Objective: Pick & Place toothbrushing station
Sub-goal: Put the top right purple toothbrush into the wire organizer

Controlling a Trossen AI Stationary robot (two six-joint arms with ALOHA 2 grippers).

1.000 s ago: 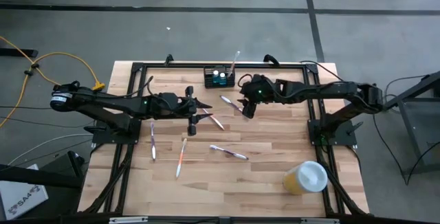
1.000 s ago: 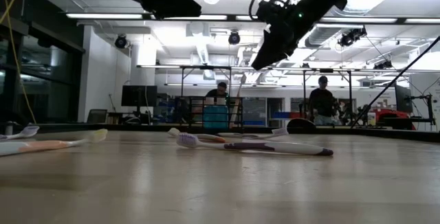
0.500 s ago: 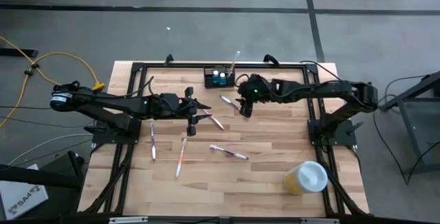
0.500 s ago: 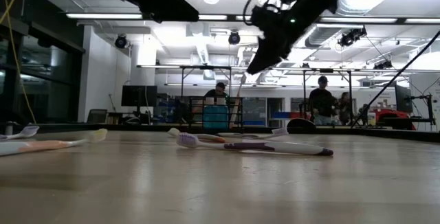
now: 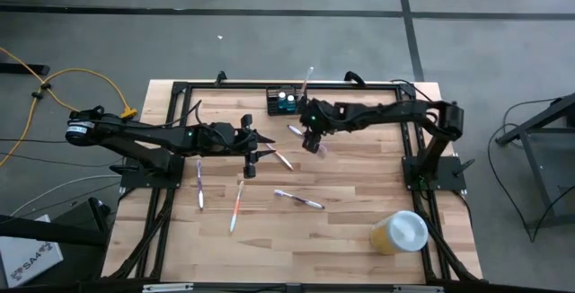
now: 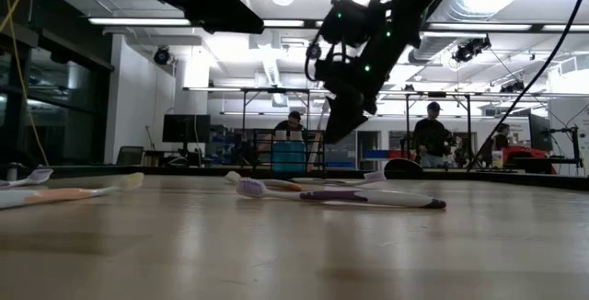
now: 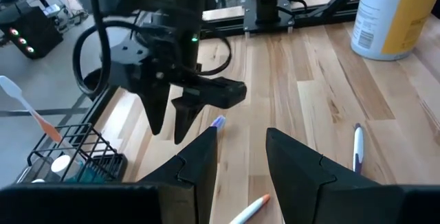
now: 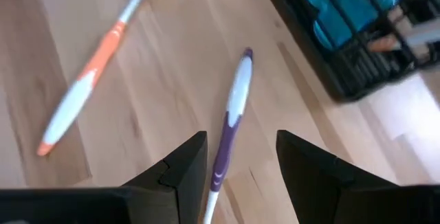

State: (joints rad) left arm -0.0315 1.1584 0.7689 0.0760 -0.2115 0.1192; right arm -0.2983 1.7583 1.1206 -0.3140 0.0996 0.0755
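The toothbrushing station, a black wire caddy, stands on the table at the far middle with a toothbrush sticking up from it; it also shows in the right wrist view. My right gripper hangs open, tipped downward, above a purple-and-white toothbrush that lies flat just near of the caddy. Its fingers stand on either side of the brush's line without touching it. My left gripper waits open above the table's middle left, pointing toward the right gripper.
Loose toothbrushes lie flat on the wood: an orange one, a purple one, an orange-white one and a purple one. A yellow cup with a white lid stands near right. People show in the room beyond.
My right gripper has gone down and toward the table's left edge, tipping further downward, and now hangs over the purple-and-white toothbrush beside the caddy. Its fingers have stayed open.
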